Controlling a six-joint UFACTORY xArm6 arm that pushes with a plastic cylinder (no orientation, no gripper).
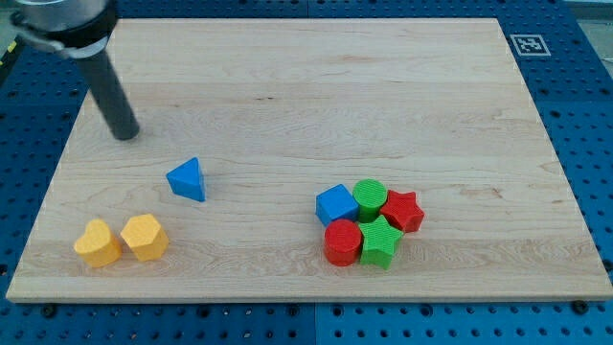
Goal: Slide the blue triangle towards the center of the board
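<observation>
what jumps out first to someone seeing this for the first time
A tight cluster of red, green and blue blocks sits at the view's lower right. A lone blue triangle lies left of centre, with my tip up-left of it, apart.

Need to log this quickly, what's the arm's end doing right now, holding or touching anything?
My tip: bare rod, holding nothing, touching no block, up and to the view's left of the blue triangle.

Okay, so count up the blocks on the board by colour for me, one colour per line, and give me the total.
Blue: 2, the blue triangle and the blue cube
Yellow: 2, the yellow heart and the yellow hexagon
Green: 2, the green cylinder and the green star
Red: 2, the red star and the red cylinder
Total: 8
</observation>
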